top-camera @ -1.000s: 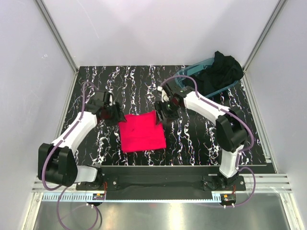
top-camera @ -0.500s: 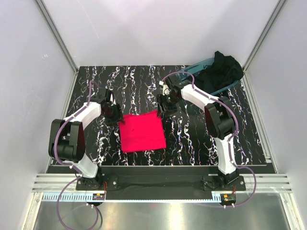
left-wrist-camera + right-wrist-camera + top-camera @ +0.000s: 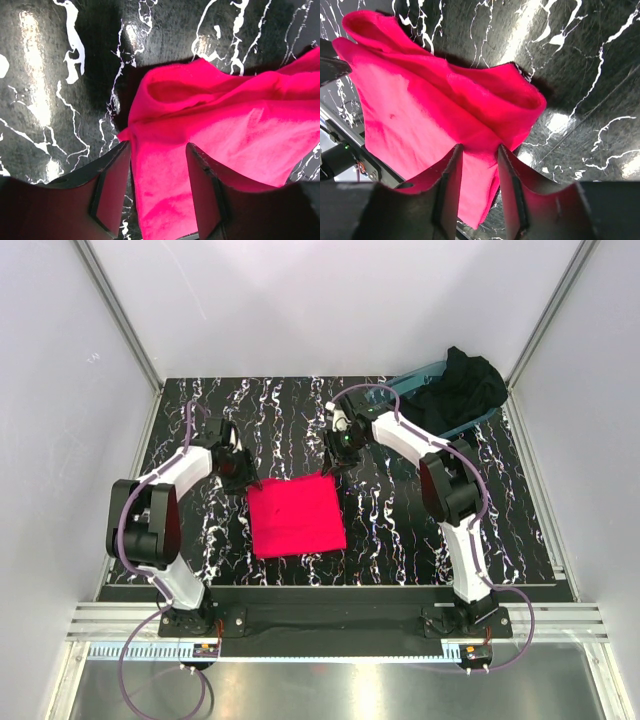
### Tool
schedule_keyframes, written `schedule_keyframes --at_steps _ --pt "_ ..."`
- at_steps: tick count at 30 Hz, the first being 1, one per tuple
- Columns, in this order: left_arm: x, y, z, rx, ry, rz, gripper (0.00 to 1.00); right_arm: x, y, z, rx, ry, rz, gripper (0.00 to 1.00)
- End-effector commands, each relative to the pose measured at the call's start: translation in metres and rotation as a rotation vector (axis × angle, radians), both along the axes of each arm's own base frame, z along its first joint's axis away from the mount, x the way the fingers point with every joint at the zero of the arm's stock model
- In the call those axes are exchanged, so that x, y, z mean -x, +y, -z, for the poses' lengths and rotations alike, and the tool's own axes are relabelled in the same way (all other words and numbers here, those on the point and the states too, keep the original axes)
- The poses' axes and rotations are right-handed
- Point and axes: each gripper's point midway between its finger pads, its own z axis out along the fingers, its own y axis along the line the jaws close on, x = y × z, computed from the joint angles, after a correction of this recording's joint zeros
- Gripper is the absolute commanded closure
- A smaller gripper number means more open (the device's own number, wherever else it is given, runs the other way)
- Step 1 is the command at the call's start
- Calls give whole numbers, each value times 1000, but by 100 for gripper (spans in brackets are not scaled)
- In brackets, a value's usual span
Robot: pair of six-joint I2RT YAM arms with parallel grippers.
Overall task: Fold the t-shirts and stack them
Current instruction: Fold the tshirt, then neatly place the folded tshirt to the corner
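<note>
The plain bright pinkish-red cloth t-shirt [image 3: 296,517] lies folded into a flat, roughly square packet on the middle of the counter, a little nearer the near edge than the far one and well apart from both side edges. Its far edge is a soft rounded fold with loose layers, and both wrist views [image 3: 225,140] [image 3: 435,115] show that fold puffed up slightly at the corners. The left gripper [image 3: 238,472] sits just beside the packet's far left corner; in its own camera [image 3: 159,195] the jaws stand spread wide, one finger over bare counter at the cloth's edge and the other over the red cloth, clamping nothing. The right gripper [image 3: 340,447] sits just beyond the far right corner of the packet; in its own camera [image 3: 479,190] the jaws are also parted, with red cloth showing through the gap beneath them and no cloth pinched between them. The plain black cloth t-shirt [image 3: 462,385] is heaped in a crumpled mound at the far right corner of the counter, spilling over the rim of a clear teal plastic tub [image 3: 400,382] that holds it, well apart from the red packet. Everything rests on the black marble-patterned counter with white veins [image 3: 400,530], which is closed in by pale walls on three sides.
</note>
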Motion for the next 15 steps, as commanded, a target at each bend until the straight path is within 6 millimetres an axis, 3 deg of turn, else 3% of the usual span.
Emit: schedule_keyframes --at_steps 1,9,15 --pt "-20 -5 -12 31 -68 25 47 -6 13 -9 -43 -10 -12 60" --pt "-30 -8 -9 51 -78 26 56 -5 13 -9 -46 1 -8 70" --pt "-35 -10 -24 63 -133 33 90 -3 10 -19 -37 3 13 91"
